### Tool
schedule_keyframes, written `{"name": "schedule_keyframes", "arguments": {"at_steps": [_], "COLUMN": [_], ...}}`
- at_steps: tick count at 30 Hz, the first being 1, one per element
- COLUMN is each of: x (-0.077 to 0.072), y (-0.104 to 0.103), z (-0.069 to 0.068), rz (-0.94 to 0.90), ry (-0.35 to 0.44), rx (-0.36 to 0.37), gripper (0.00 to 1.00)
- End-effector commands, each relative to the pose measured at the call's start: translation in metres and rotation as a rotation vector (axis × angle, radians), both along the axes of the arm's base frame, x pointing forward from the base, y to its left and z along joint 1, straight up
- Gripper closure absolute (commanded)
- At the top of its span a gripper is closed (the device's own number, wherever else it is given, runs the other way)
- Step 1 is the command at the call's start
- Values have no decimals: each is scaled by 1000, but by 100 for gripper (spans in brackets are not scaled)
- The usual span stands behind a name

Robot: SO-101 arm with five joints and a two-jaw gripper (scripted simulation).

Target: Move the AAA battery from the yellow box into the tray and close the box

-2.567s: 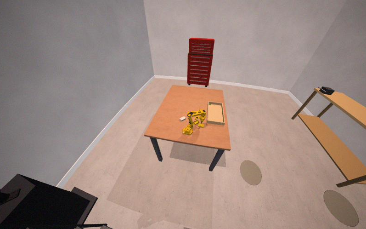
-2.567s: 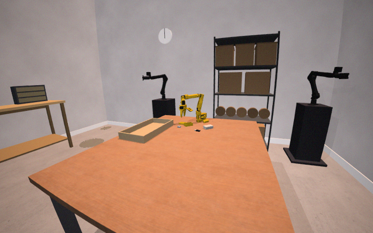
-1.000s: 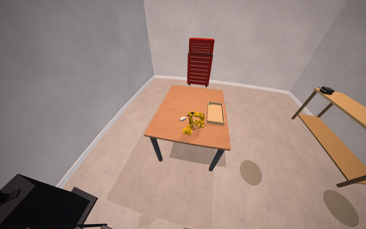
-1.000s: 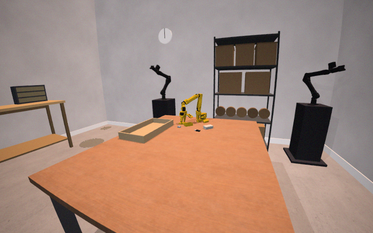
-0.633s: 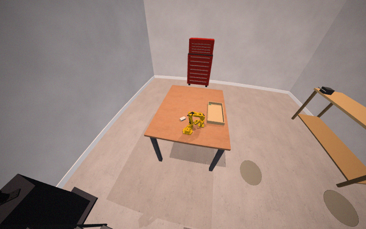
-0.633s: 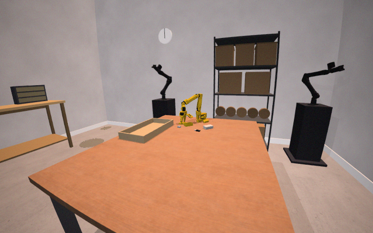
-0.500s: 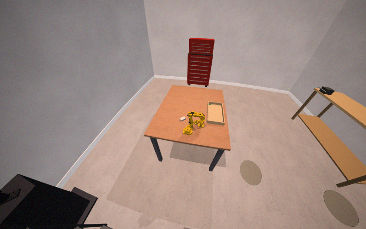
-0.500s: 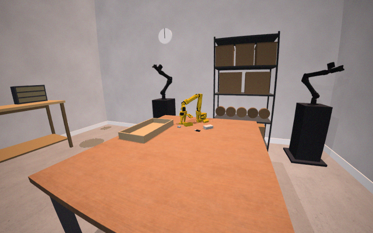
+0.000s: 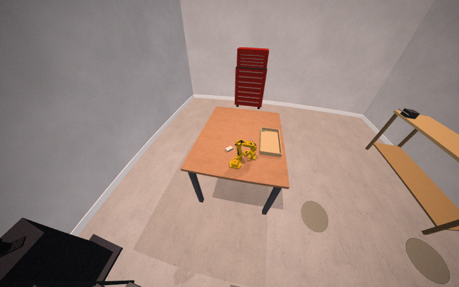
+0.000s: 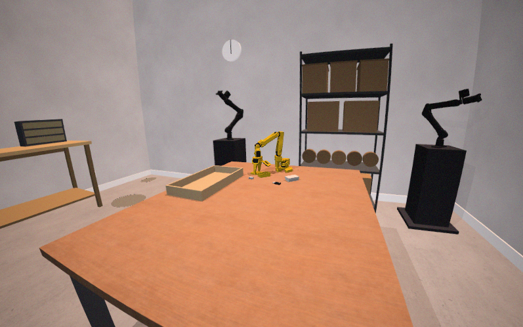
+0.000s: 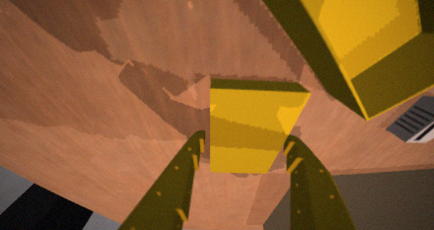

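Note:
My gripper (image 11: 245, 135) (image 9: 251, 157) is open, low over the table. A flat-topped yellow piece (image 11: 247, 158), which looks like the lid, lies between and just beyond the fingertips in the wrist view; there is a gap at the left finger, and the right fingertip overlaps its edge. A larger hollow yellow box part (image 11: 375, 15) (image 10: 264, 174) stands beside it, open side up; no battery shows in the visible part. The tray (image 9: 270, 154) (image 10: 184, 194) is to the right in the top view. A tiny green thing (image 9: 263, 131) lies in its far left corner, possibly the battery.
A white box (image 9: 228, 148) (image 10: 291, 178) lies on the table on the arm's other side. A small black item (image 10: 276, 183) and a small grey-white item (image 10: 251, 177) lie near the arm. A grey slotted object (image 11: 414, 119) is beside the hollow yellow part.

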State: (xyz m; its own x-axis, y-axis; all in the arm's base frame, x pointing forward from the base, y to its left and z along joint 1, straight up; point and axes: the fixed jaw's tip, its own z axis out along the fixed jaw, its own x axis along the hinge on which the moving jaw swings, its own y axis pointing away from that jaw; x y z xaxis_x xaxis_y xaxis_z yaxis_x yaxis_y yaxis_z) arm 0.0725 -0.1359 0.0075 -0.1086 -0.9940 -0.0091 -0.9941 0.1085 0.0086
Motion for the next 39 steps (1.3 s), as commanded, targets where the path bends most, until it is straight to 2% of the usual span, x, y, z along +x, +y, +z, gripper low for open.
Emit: {"name": "schedule_keyframes", "arguments": {"at_steps": [1, 21, 39], "x": [0, 0, 0], "y": [-2, -2, -2], "z": [1, 1, 1], "rz": [2, 2, 2], "ry": [-8, -8, -8], "rx": [-10, -10, -10], "gripper": [69, 70, 76]}}
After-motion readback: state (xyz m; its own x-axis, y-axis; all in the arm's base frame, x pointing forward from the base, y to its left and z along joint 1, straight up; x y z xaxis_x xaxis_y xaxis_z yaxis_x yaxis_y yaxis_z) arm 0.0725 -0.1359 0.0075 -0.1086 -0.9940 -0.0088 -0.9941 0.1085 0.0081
